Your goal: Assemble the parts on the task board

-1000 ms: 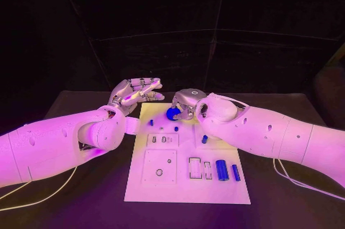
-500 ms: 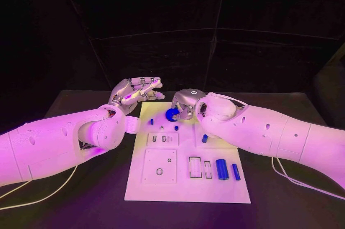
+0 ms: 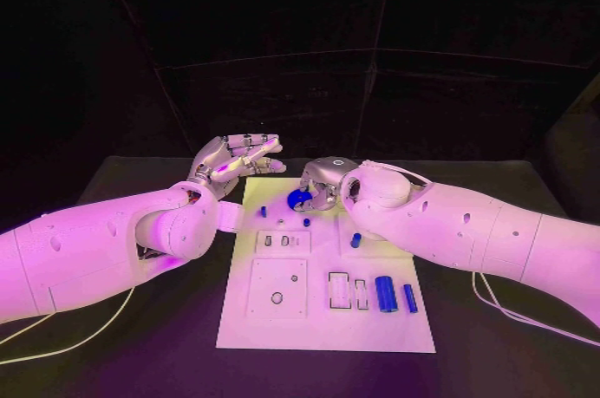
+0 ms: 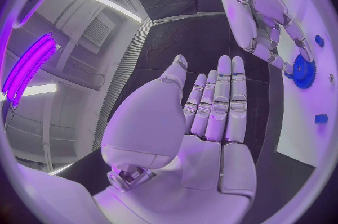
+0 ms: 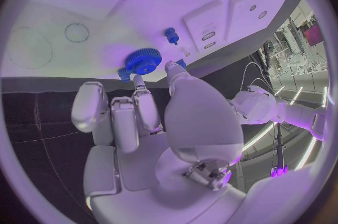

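Note:
The white task board [image 3: 322, 324] lies in the middle of the table. At its far end my right hand [image 3: 322, 174] pinches a blue gear [image 3: 300, 199] by its rim, low over the board. In the right wrist view the gear [image 5: 143, 61] sits just past the fingertips [image 5: 136, 82] of my right hand [image 5: 141, 122], held above the board [image 5: 106, 4]. My left hand [image 3: 238, 159] hovers above the board's far left corner, fingers straight and holding nothing. The left wrist view shows my left hand [image 4: 211, 117], the right hand [image 4: 261, 16] and the gear [image 4: 304, 71].
A small blue peg [image 3: 263, 212] and two short blue pieces [image 3: 306, 223] [image 3: 355, 240] stand on the board. Two blue cylinders [image 3: 385, 294] [image 3: 410, 298] lie near its right edge, beside rectangular slots [image 3: 339, 291]. A square plate with holes [image 3: 277, 288] sits at the left.
My right hand has eased slightly down and nearer with the gear. The left hand has stayed put.

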Robot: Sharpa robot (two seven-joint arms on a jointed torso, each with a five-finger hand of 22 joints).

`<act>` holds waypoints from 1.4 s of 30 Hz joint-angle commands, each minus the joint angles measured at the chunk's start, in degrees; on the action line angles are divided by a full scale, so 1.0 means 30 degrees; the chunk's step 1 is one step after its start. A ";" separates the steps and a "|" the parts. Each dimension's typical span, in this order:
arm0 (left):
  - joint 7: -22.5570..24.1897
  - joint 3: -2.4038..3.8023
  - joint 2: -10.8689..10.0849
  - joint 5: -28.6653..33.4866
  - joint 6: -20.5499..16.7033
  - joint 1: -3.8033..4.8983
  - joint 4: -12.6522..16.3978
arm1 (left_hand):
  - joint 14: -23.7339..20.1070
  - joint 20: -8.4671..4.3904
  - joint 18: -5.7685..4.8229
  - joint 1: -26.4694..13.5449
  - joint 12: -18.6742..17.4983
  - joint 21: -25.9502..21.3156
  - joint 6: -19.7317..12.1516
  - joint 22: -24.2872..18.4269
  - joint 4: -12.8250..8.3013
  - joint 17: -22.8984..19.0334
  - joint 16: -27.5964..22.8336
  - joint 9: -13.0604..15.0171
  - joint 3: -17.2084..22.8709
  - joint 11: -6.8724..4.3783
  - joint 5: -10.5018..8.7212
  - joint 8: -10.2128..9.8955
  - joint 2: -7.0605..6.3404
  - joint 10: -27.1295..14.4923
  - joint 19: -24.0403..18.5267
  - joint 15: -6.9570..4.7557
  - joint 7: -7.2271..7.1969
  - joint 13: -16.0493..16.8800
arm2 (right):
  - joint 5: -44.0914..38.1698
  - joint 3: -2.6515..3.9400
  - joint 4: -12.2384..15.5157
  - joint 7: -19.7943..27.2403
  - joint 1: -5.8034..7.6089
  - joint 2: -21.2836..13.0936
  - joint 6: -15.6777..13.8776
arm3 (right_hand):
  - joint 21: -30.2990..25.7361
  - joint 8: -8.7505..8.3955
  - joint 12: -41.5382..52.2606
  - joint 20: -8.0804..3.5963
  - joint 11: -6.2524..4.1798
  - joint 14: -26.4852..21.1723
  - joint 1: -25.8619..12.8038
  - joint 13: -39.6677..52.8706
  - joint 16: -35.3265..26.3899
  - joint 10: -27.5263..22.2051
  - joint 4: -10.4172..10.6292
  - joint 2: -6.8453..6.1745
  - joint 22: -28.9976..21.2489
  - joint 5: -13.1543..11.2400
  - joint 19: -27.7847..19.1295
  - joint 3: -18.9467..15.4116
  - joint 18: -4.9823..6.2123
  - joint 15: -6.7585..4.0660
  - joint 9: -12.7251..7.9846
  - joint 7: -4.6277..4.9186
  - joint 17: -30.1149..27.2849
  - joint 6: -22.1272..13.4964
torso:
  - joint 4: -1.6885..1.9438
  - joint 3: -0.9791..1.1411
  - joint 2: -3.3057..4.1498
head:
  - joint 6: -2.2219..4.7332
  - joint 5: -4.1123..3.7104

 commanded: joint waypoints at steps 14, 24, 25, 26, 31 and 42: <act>0.0100 0.0013 -0.0163 -0.0106 0.0275 0.0032 -0.0105 | -0.0114 0.0130 0.0077 0.0012 -0.0086 -0.0099 -0.0015 -0.0041 -0.0125 0.0035 -0.0149 -0.0016 -0.0036 0.0043 -0.0010 -0.0126 0.0195 0.0010 0.0045 0.0039 0.0077 -0.0014 | 0.6735 0.0009 0.3398 0.4235 0.0111 -0.5393 -0.4582 | -0.0214 0.0070 0.0124 0.0098 0.0005 0.1660 0.2710 0.1040 0.0003 0.0114 -0.1659 0.0391 -0.0243 0.0377 -0.0177 0.0404 0.0016 0.0013 0.0070 -0.0054 0.3400 0.0206 | -0.0180 0.0010 -0.0137 | 0.0441 -0.0296; 0.0140 0.0006 -0.0017 -0.0106 0.0390 0.0027 -0.0332 | -0.0125 0.0133 0.0083 0.0026 -0.0052 -0.0155 0.0107 -0.0074 -0.0199 0.0088 -0.0226 0.0006 -0.0034 0.0002 -0.0010 -0.0093 0.0273 0.0144 0.0060 0.0029 0.0017 0.0004 | 1.0474 -0.0002 0.2819 0.7226 0.0189 -0.8348 -0.2561 | -0.0227 -0.0089 0.0149 0.0059 0.0000 0.1729 0.3274 0.1110 0.0095 0.0161 -0.2547 -0.0359 -0.0206 -0.0213 -0.0150 -0.0448 -0.0004 -0.0003 -0.0005 -0.0058 0.3712 0.0071 | -0.0358 0.0158 -0.0150 | 0.0645 -0.0415; 0.0141 0.0005 -0.0001 -0.0106 0.0396 0.0026 -0.0348 | -0.0125 0.0133 0.0083 0.0026 -0.0052 -0.0155 0.0107 -0.0074 -0.0199 0.0088 -0.0226 0.0006 -0.0034 0.0002 -0.0010 -0.0093 0.0273 0.0144 0.0060 0.0029 0.0017 0.0004 | 1.0555 -0.0003 0.2711 0.7332 0.0189 -0.8399 -0.2516 | -0.0231 -0.0094 0.0148 0.0061 0.0001 0.1730 0.3349 0.1110 0.0095 0.0159 -0.2605 -0.0356 -0.0212 -0.0228 -0.0154 -0.0475 -0.0002 -0.0001 -0.0007 -0.0056 0.3715 0.0038 | -0.0364 0.0172 -0.0149 | 0.0641 -0.0413; 0.0141 0.0003 0.0023 -0.0106 0.0404 0.0025 -0.0377 | -0.0125 0.0133 0.0083 0.0026 -0.0052 -0.0155 0.0107 -0.0074 -0.0199 0.0088 -0.0226 0.0006 -0.0034 0.0002 -0.0010 -0.0093 0.0273 0.0144 0.0060 0.0029 0.0017 0.0004 | 1.0656 -0.0004 0.2529 0.7485 0.0188 -0.8462 -0.2460 | -0.0228 -0.0094 0.0146 0.0066 0.0003 0.1731 0.3481 0.1113 0.0097 0.0155 -0.2704 -0.0328 -0.0204 -0.0224 -0.0150 -0.0511 -0.0004 0.0001 -0.0008 -0.0053 0.3722 -0.0005 | -0.0362 0.0166 -0.0151 | 0.0622 -0.0432; 0.0143 -0.0034 0.0111 -0.0106 0.0430 0.0020 -0.0510 | -0.0125 0.0133 0.0083 0.0026 -0.0052 -0.0155 0.0107 -0.0074 -0.0199 0.0088 -0.0226 0.0006 -0.0034 0.0002 -0.0010 -0.0093 0.0273 0.0144 0.0060 0.0029 0.0017 0.0004 | 1.0748 -0.0012 0.1636 0.7894 0.0172 -0.8431 -0.2248 | -0.0238 -0.0091 0.0150 0.0073 0.0000 0.1734 0.3860 0.1130 0.0101 0.0153 -0.3002 -0.0206 -0.0226 -0.0185 -0.0165 -0.0606 0.0002 0.0005 -0.0008 -0.0058 0.3737 -0.0141 | -0.0344 0.0124 -0.0162 | 0.0598 -0.0552; 0.0139 -0.0099 0.0199 -0.0105 0.0468 0.0015 -0.0686 | -0.0125 0.0131 0.0087 0.0039 -0.0047 -0.0177 0.0146 -0.0087 -0.0235 0.0109 -0.0255 0.0009 -0.0035 -0.0017 -0.0010 -0.0085 0.0294 0.0185 0.0066 0.0020 -0.0015 0.0006 | 1.0014 -0.0025 0.0435 0.8007 -0.0266 -0.7924 -0.1836 | -0.0254 -0.0078 0.0123 0.0072 -0.0003 0.1733 0.4102 0.1115 0.0099 0.0126 -0.3211 -0.0101 -0.0258 -0.0098 -0.0188 -0.0666 0.0008 0.0000 -0.0002 -0.0052 0.3737 -0.0209 | -0.0329 0.0096 -0.0163 | 0.0545 -0.0677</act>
